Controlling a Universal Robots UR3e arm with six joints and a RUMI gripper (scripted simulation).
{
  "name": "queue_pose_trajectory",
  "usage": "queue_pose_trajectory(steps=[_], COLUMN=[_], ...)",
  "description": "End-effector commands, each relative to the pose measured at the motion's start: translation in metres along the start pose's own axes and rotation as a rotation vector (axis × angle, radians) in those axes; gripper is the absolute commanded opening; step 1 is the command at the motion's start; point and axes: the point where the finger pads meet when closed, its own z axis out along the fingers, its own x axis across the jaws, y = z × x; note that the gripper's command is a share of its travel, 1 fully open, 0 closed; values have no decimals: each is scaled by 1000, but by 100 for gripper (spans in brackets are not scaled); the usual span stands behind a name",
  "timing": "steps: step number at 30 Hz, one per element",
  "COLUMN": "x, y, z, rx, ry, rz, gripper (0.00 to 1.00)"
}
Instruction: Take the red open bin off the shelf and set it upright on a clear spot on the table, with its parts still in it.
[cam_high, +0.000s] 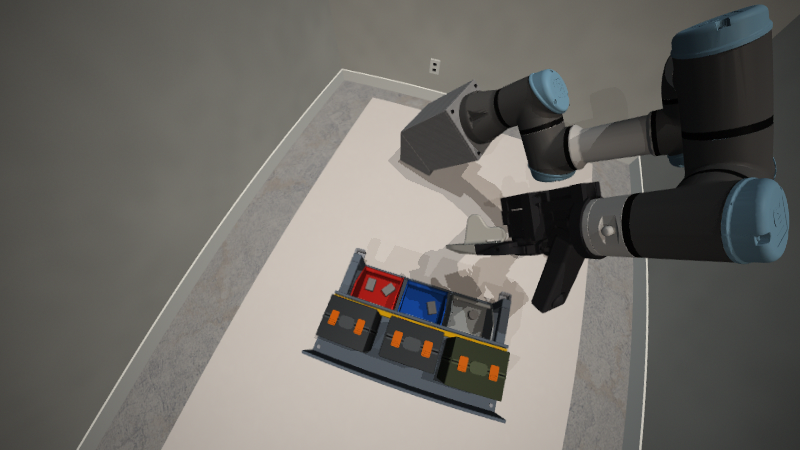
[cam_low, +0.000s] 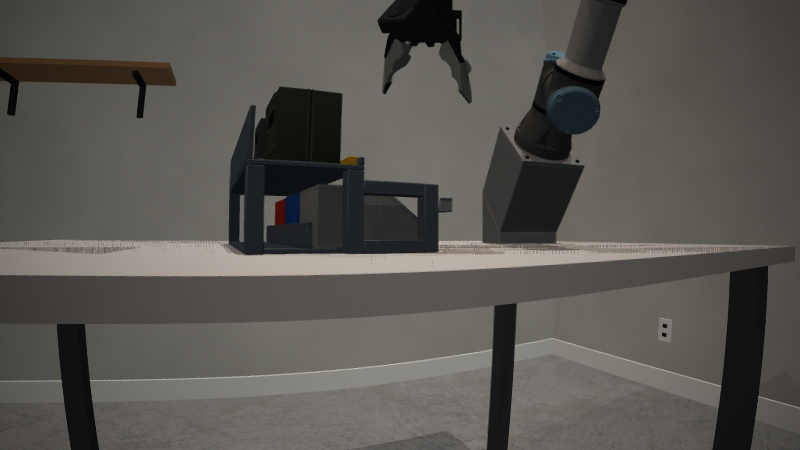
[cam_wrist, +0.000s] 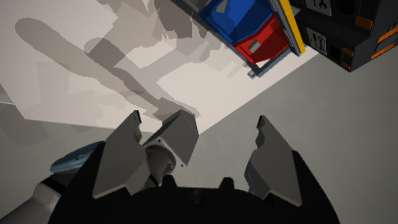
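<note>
Two small grey parts lie in the red open bin, which sits on the lower level of the dark shelf just below the middle of the top view, at the left end of a row of three bins. A blue bin stands just beside it, and a grey bin beyond that. In front of the row, on the shelf's upper level, stand three closed cases with orange latches: two dark ones and an olive one at the right end. In the exterior view only a sliver of the red bin shows through the shelf frame. The shelf rests on the pale bench. The gripper hangs high above the bench near the top middle of the exterior view, well apart from the shelf and to its right, with its jaws spread fully wide and nothing between them. The arm's grey base stands on the bench at the right
</note>
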Motion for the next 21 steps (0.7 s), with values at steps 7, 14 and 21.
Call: queue_pose_trajectory(steps=[7,14,21], x=[-8,-9,-9], y=[1,2,2], z=[-9,-10,-10], rx=[-33,-33,-33], ry=[47,47,47], rz=[109,109,109], gripper=[100,100,100])
